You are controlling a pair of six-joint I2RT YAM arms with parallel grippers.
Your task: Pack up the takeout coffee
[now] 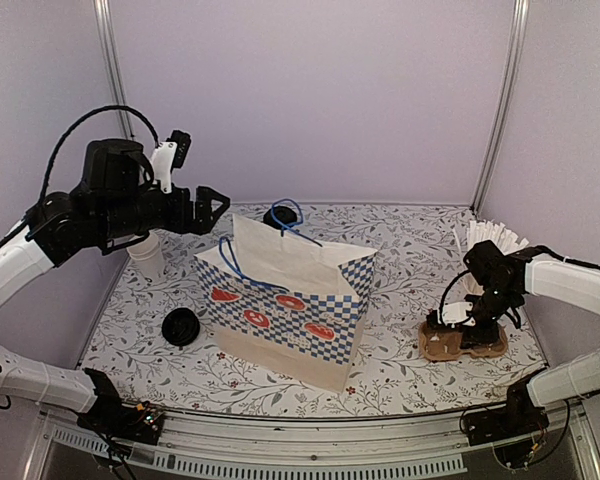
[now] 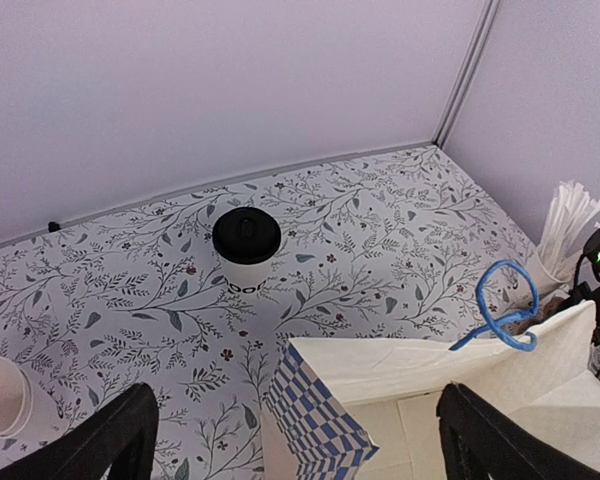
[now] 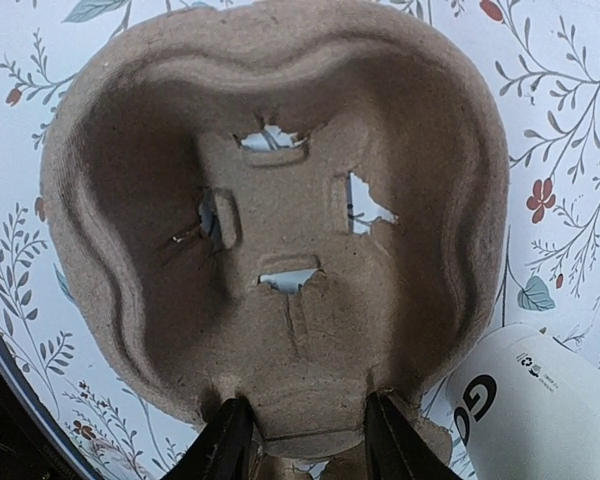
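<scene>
Upright takeout coffee (image 2: 246, 250), lid up, axis vertical; left gripper (image 1: 218, 208) wide, right gripper (image 3: 308, 440) closing on carrier (image 3: 280, 200)

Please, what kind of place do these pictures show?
Most likely a robot test cell dressed as a café packing counter: plain walls in a metal frame, a floral table cover, and takeaway goods on it, namely a checkered paper bag, a lidded takeout coffee and a pulp cup carrier.

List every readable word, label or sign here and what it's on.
"GO": black letters on the white cup beside the cardboard carrier, cut off.
Small symbols on that cup: too small.
Lettering on the takeout coffee: unreadable.
Badges on the checkered bag: too small.
</scene>
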